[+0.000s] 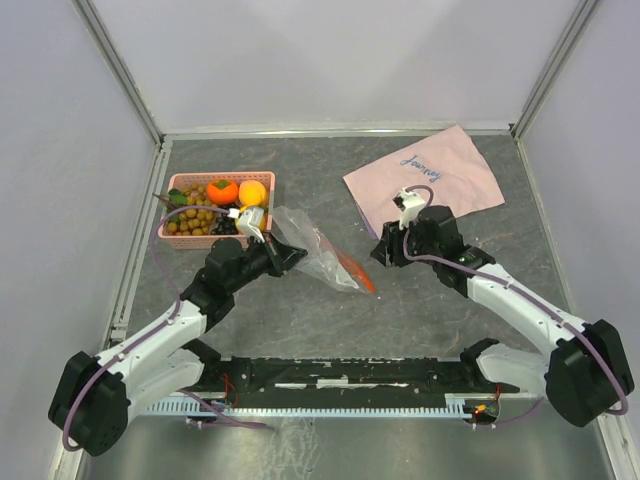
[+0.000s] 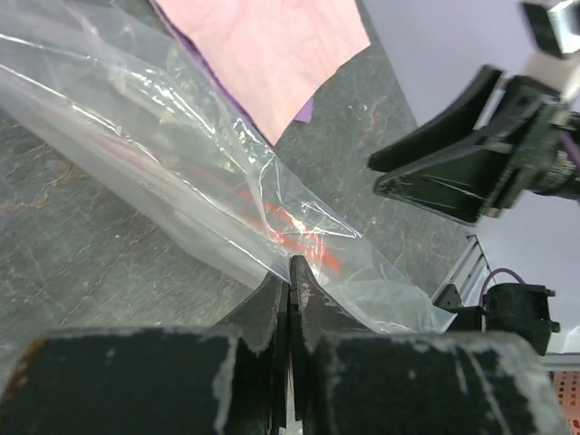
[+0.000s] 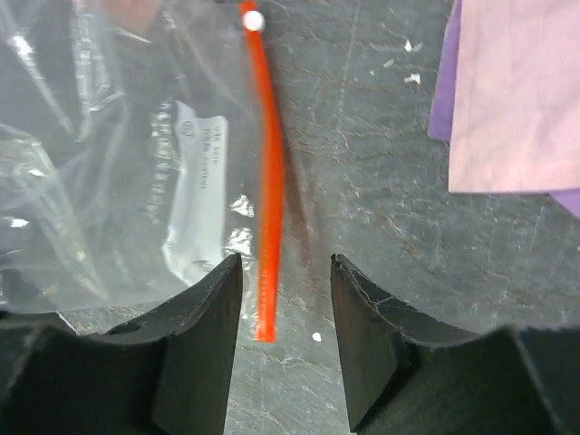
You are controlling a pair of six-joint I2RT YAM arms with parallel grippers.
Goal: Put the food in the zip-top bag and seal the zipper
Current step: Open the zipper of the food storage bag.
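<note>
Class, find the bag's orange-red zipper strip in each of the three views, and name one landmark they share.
Top external: zipper, centre, slanting between the two arms.
Left wrist: zipper, centre, faint red through clear plastic.
Right wrist: zipper, vertical, just left of centre, from the top edge.
Shared landmark: pink cloth.

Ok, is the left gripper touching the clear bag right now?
Touching. The left wrist view shows the left gripper shut, clamped on the edge of the zip-top bag.
</note>
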